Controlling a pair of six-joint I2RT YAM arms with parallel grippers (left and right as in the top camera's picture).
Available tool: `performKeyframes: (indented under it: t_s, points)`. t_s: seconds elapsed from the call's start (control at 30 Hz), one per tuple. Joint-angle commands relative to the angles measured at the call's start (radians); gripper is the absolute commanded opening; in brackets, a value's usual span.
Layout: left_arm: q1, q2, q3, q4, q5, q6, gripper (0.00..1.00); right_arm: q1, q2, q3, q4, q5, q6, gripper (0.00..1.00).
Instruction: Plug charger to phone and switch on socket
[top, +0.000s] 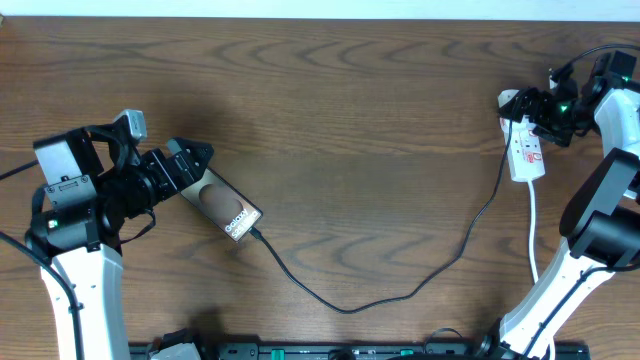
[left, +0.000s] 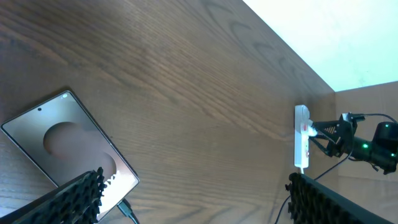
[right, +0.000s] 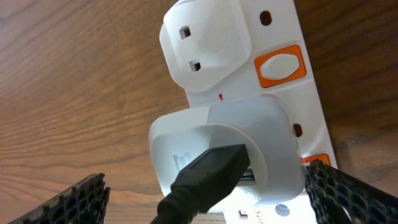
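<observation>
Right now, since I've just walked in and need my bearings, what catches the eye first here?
The phone lies at the table's left by the open left gripper, and the thin black charger snakes from its end across to the white socket at far right. Close up, a white adapter sits plugged in near an orange switch.

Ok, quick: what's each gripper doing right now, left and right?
Left gripper: open, holding nothing, by the phone.
Right gripper: open, holding nothing, over the socket.
</observation>
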Motion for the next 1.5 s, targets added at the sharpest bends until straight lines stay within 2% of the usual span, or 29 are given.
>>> performKeyframes:
  t_s: [0.0,0.6,0.8,0.93,1.17,1.47]
  points:
    - [-0.002,-0.003,-0.002,-0.005,-0.002,0.020,0.93,0.023,0.015,-0.014,-0.021,-0.153,0.032,0.99]
    - [-0.002,-0.003,-0.002,-0.005,-0.002,0.020,0.93,0.037,0.018,-0.014,-0.020,-0.129,0.032,0.99]
    - [-0.002,-0.003,-0.002,-0.005,-0.001,0.020,0.93,0.012,-0.004,-0.011,-0.043,-0.111,0.103,0.99]
    - [-0.002,-0.003,-0.002,-0.011,-0.002,0.020,0.93,-0.003,-0.062,-0.007,-0.096,-0.035,0.118,0.99]
    - [-0.002,-0.003,-0.002,-0.011,-0.002,0.020,0.93,-0.003,-0.245,-0.007,-0.219,0.261,0.144,0.99]
    - [-0.002,-0.003,-0.002,-0.011,-0.002,0.020,0.93,-0.002,-0.464,-0.007,-0.344,0.282,0.189,0.99]
